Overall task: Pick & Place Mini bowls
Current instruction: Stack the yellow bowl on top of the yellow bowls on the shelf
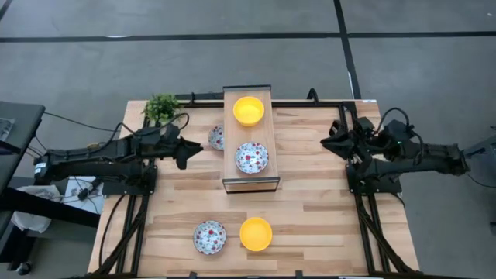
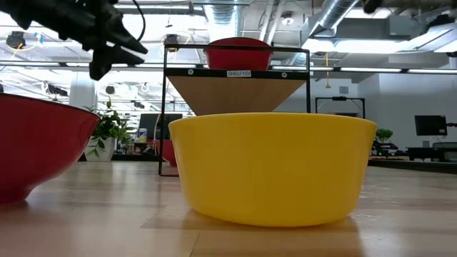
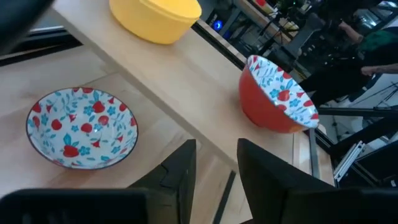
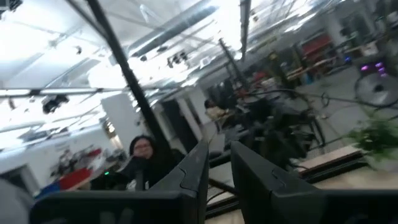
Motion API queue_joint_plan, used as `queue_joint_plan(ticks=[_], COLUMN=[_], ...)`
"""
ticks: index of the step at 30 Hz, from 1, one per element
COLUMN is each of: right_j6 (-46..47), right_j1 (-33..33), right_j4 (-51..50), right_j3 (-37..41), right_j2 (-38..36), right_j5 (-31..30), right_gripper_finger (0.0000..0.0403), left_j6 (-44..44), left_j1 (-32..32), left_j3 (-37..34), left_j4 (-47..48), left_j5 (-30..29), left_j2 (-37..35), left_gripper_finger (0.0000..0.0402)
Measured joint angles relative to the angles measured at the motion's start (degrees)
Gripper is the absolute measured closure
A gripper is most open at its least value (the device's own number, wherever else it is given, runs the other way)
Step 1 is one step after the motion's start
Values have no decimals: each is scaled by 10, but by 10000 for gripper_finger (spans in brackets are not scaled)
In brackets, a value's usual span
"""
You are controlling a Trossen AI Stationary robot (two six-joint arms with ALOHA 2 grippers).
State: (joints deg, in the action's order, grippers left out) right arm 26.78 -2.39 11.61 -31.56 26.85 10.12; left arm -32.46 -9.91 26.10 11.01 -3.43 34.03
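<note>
Two yellow mini bowls and three floral ones show. A yellow bowl (image 1: 248,110) and a floral bowl (image 1: 252,157) stand on top of the wooden shelf (image 1: 250,183). Another floral bowl (image 1: 216,138) (image 3: 82,127) rests on the table against the shelf's left side. A floral bowl (image 1: 210,236) and a yellow bowl (image 1: 256,233) (image 2: 271,168) sit near the table's near edge. My left gripper (image 1: 194,147) (image 3: 214,168) is open and hovers above the table just left of the shelf, beside the floral bowl there. My right gripper (image 1: 329,142) (image 4: 219,168) is moving right of the shelf, raised, with a narrow gap between its fingers.
A small green potted plant (image 1: 161,107) stands at the far left corner of the table. The shelf is a raised board on a black frame (image 2: 235,71) in the table's middle. Bare wood lies between the shelf and the two near bowls. A person (image 4: 144,152) is beyond the table.
</note>
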Motion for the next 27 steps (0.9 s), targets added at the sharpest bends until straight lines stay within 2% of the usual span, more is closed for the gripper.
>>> queue_joint_plan(ticks=[5, 13, 20, 27], right_j6=[-3, 44, 174, 336], right_j1=[47, 127, 187, 255], right_j4=[-62, -242, -325, -336], right_j3=[-76, -190, -234, -236], right_j2=[65, 163, 251, 336], right_j5=[-14, -77, -92, -87], right_gripper_finger=[345, 345, 345, 345], left_j6=[0, 6, 35, 37], left_j1=[0, 1, 1, 1], left_j3=[-28, -47, -47, -47], left_j4=[-14, -17, -20, -21], left_j5=[0, 4, 3, 3], left_j2=[-15, -17, -17, -17], left_gripper_finger=[286, 286, 286, 286])
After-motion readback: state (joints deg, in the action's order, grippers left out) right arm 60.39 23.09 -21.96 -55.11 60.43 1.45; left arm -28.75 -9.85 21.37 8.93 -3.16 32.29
